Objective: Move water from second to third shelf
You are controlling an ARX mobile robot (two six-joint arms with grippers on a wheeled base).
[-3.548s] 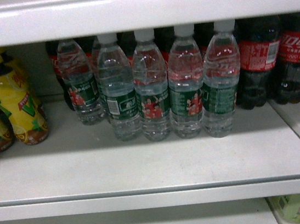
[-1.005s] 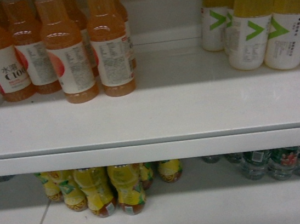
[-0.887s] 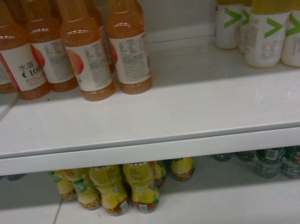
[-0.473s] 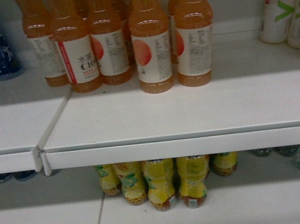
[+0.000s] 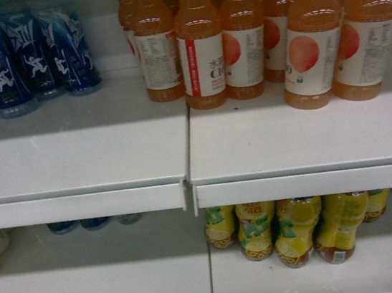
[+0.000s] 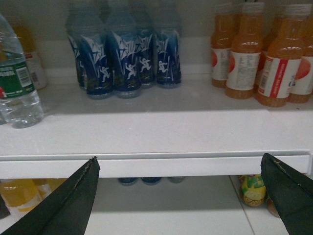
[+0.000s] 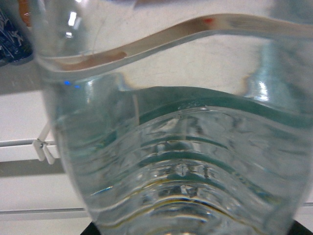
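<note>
The right gripper (image 7: 195,230) appears clamped on the water bottle (image 7: 176,147), which fills its frame. The left gripper (image 6: 178,196) gapes wide, empty. The head view has swung left along the upper shelf (image 5: 289,141), past orange bottles (image 5: 201,45), so placement looks close.

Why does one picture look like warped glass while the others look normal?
Right wrist view: the water fills the frame at very close range, blurring and bending the shelves behind. Head view: dim, greenish, soft. Left wrist view: sharper, with shadow under the shelf.
</note>
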